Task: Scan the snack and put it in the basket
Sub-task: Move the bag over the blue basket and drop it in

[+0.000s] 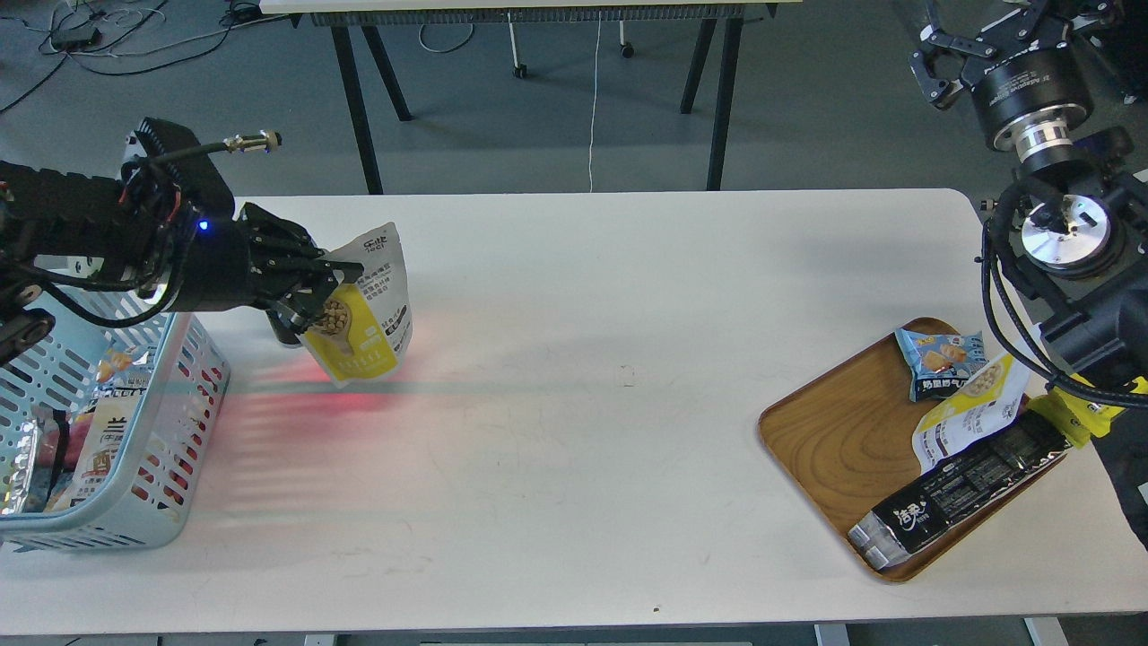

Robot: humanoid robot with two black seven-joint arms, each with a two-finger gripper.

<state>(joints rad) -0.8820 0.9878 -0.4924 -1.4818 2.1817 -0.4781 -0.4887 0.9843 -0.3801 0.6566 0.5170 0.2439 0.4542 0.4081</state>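
Observation:
The snack (363,327), a yellow-fronted pouch with a round picture of beige balls and a grey-white top, hangs tilted just above the table's left part. My left gripper (327,292) is shut on its upper left edge. The light blue basket (170,422) stands at the left table edge, below and left of the gripper, with several packets inside. My right gripper (995,40) is raised at the top right, far from the snack, with its fingers spread and nothing in it; its tips are cut off by the frame edge.
A red glow (305,395) lies on the table under the snack, and a small dark object (285,336) stands behind it. A brown wooden tray (834,440) at the right holds a blue packet (940,359), a white pouch with a yellow band (964,413) and a black packet (960,489).

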